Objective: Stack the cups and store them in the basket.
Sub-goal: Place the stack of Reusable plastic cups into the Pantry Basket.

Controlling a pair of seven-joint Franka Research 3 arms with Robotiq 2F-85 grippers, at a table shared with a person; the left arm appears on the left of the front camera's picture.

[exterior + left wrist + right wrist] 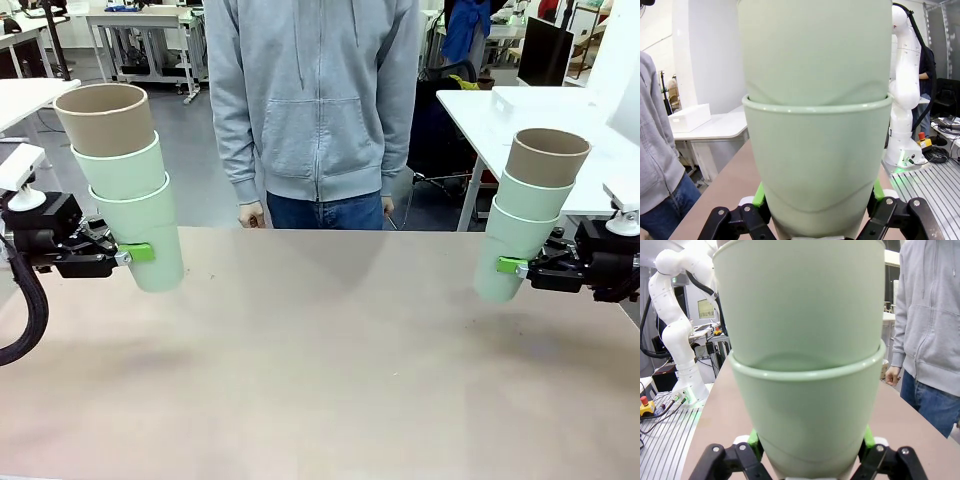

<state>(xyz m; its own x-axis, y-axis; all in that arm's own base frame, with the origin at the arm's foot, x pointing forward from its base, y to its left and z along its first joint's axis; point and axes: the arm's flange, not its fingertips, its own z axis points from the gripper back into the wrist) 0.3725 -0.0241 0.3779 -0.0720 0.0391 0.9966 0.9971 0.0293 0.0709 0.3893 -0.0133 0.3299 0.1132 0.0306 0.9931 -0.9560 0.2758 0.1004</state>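
1. My left gripper (145,255) is clamped across the lowest cup of the left stack (125,185), which is two mint cups nested with a tan one on top. In the left wrist view a green pad (759,196) presses on each side of that cup.
2. My right gripper (505,268) grips the right stack (530,215) the same way, with the same colour order.
3. The stacks are well apart, at opposite sides of the table (320,360) and roughly level. Both are mouth-up and near upright, with their tops leaning away from each other (so their axes are not parallel).
4. In my judgement, merging them means bringing one stack's base over the other's tan mouth with the axes lined up. Neither arm is nearer.
5. The table is bare, matte and beige, and both stacks seem to hang well above it.
6. A person (315,100) in a grey hoodie stands at the far edge, hands down. White workbenches stand behind.
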